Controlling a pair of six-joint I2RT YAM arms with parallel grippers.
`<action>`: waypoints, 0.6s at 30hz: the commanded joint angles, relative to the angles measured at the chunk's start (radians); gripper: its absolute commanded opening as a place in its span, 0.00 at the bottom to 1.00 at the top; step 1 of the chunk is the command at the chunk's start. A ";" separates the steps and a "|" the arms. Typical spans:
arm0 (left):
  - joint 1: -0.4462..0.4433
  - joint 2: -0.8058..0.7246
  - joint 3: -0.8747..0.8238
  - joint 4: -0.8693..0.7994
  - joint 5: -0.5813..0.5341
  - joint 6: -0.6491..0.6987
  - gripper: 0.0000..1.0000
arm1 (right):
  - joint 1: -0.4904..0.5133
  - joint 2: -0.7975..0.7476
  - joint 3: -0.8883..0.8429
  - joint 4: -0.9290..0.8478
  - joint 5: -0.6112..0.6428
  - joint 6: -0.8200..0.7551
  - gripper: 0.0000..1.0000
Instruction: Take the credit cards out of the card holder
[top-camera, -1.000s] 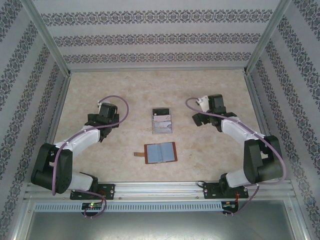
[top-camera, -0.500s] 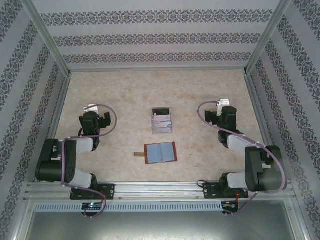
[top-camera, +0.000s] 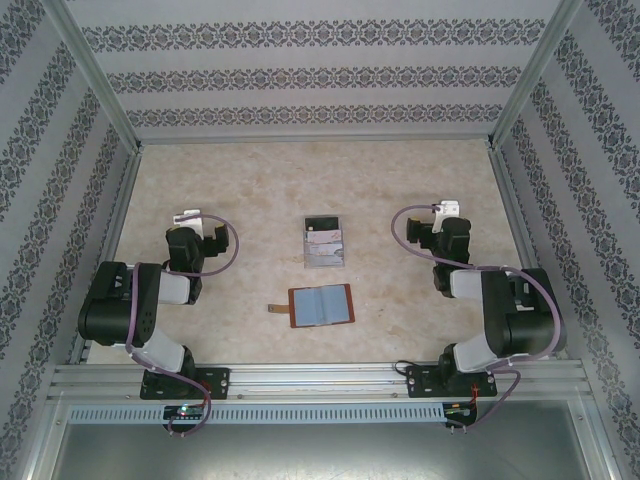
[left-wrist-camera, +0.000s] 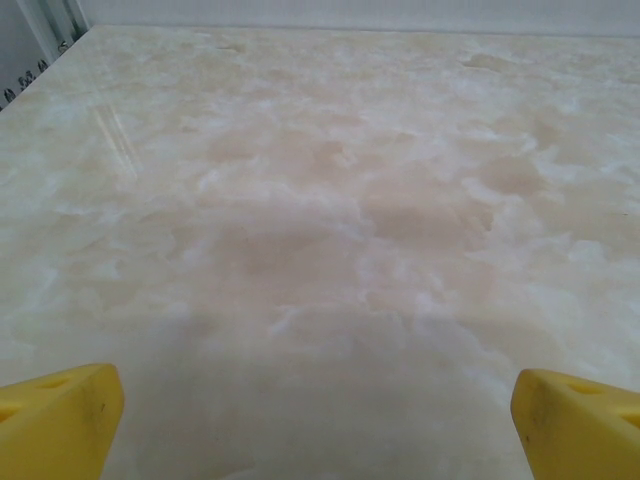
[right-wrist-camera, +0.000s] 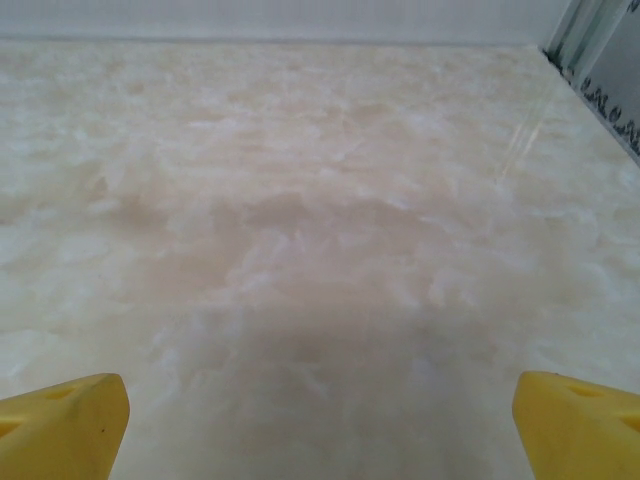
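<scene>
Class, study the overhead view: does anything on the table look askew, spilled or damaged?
Nothing stands out. The card holder lies open and flat near the front; the clear box sits squarely beyond it, with nothing spilled.

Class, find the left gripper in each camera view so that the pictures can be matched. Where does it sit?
Top view: the left gripper is at mid-left, to the left of the clear box.
Left wrist view: its yellow fingertips are in both bottom corners, wide apart.
Right wrist view: the yellow tips here belong to the right gripper.
Shared landmark: the marbled table.
</scene>
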 joint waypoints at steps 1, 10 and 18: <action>-0.018 0.010 0.017 0.048 -0.036 0.032 1.00 | 0.003 0.006 -0.008 0.082 -0.026 0.011 0.98; -0.018 0.007 -0.001 0.077 -0.020 0.035 1.00 | 0.000 0.007 -0.016 0.104 -0.051 0.006 0.98; -0.018 0.007 0.017 0.045 -0.020 0.035 1.00 | 0.004 0.010 -0.011 0.098 -0.047 0.001 0.98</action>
